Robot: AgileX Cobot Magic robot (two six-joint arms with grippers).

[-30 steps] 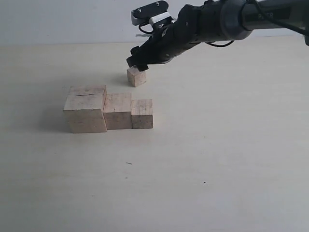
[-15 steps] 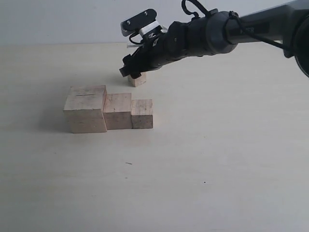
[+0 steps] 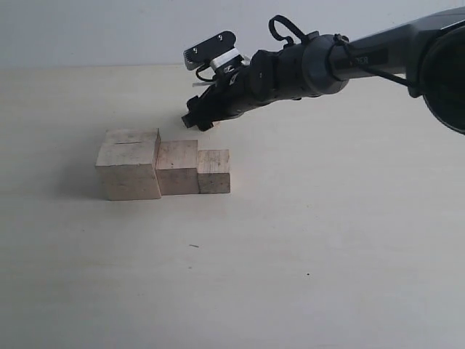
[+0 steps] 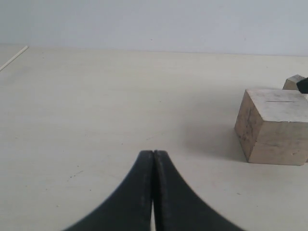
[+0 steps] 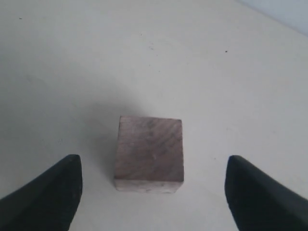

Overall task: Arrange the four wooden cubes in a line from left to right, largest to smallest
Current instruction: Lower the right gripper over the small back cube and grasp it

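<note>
The left end effector [image 4: 153, 192] is held high over bare surface with its two dark fingers pressed flat together and nothing between them; the exterior view does not show it. Just ahead of it, to one side, stands the largest cube [image 3: 129, 171], a thin slit mark on its top face. That cube begins a row near the middle of the surface: the second cube [image 3: 178, 167] touches its right side and the third cube [image 3: 213, 171] touches that one in turn, each lower than the last, front faces about level. Behind the row, apart from it, the right arm [image 3: 341, 62] comes in from the upper right, stretched nearly level past the middle and sloping down at the wrist, the wrist camera [image 3: 211, 47] riding on top. The right end effector [image 3: 197, 118] is down near the surface and covers the smallest cube [image 5: 149, 153] in the exterior view. Its own camera shows that cube resting on the surface between the fingers [image 5: 53, 192], which stand spread wide with a clear gap on each side, gripping nothing. The surface [image 3: 327, 254] is pale cream and matte, with a couple of small dark specks [image 3: 194, 246] toward the front. A plain pale grey wall [image 3: 87, 33] rises behind its far edge.
</note>
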